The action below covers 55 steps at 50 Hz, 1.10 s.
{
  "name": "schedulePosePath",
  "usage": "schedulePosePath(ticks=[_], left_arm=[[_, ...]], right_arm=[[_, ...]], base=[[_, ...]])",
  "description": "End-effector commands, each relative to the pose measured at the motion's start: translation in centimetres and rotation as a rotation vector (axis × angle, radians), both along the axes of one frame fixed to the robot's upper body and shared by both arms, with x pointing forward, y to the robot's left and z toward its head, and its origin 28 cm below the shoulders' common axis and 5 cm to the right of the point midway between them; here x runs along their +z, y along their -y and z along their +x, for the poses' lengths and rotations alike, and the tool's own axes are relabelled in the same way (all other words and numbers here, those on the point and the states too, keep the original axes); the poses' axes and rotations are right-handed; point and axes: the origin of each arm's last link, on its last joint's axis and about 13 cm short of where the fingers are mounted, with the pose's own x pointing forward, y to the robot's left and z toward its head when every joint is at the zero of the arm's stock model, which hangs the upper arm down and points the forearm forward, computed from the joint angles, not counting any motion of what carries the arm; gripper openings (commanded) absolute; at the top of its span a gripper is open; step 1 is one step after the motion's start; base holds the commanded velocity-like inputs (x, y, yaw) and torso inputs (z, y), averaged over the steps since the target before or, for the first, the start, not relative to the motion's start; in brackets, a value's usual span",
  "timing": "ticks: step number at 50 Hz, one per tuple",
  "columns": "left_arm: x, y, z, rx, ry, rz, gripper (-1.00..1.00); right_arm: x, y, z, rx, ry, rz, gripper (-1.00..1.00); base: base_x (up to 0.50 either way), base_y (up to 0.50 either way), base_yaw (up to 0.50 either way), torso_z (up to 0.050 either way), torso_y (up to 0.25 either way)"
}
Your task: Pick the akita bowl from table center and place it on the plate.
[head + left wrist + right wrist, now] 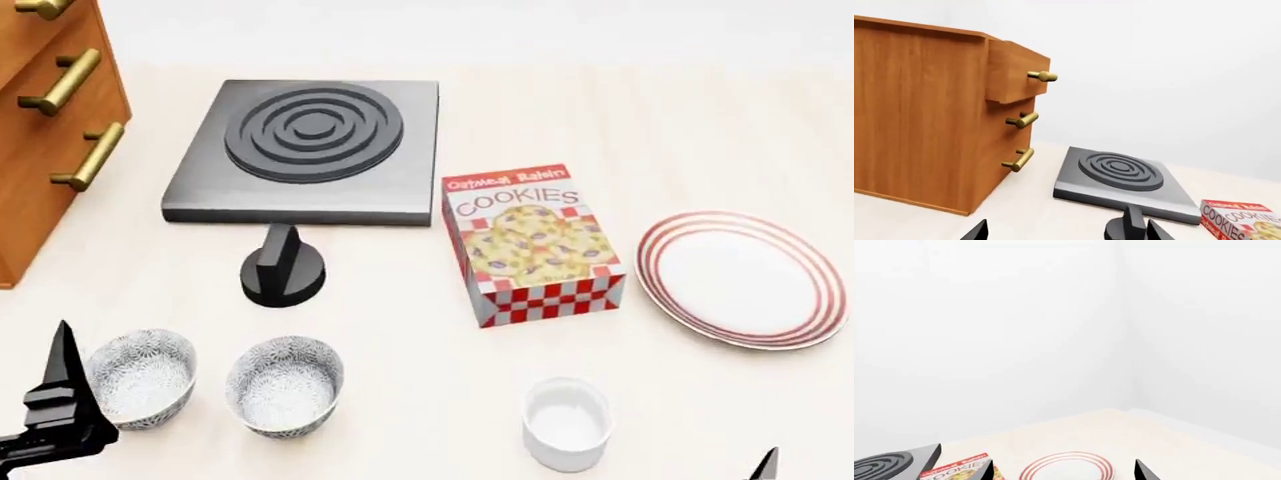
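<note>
both tools sit low and hold nothing; the left tool [54,400] and right tool [1064,470] look wide open. two bowls are close together. the akita bowl [284,385], nearer the table [400,350] middle, is empty. so is the plate [742,278], past the cookie box [534,243].

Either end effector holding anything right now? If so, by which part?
Nothing is held. The left end effector stands open beside the bowls, and the right end effector is open too, nothing between its fingers.
</note>
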Motion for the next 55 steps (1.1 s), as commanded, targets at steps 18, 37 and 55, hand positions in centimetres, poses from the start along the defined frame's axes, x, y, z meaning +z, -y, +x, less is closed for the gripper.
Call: schedulePosePath(ticks=[18, 37, 55], left_arm=[[0.5, -0.4, 0.1, 0.014, 0.015, -0.017, 1.0], [0.8, -0.8, 0.2, 0.029, 0.02, -0.03, 1.0], [1.8, -5.6, 0.3, 0.317, 0.024, -0.122, 1.0]], right_arm=[[0.3, 0.2, -0.6, -0.026, 0.062, 0.0, 1.0], [0.2, 0.4, -0.5, -0.033, 0.038, 0.012, 1.0], [4.0, -2.1, 2.2, 0.313, -0.121, 0.039, 1.0]], base=[[0.39, 0.0, 0.0, 0.0, 0.0], [0.12, 0.0, 0.0, 0.0, 0.0], [0.0, 0.0, 0.0, 0.0, 0.0]])
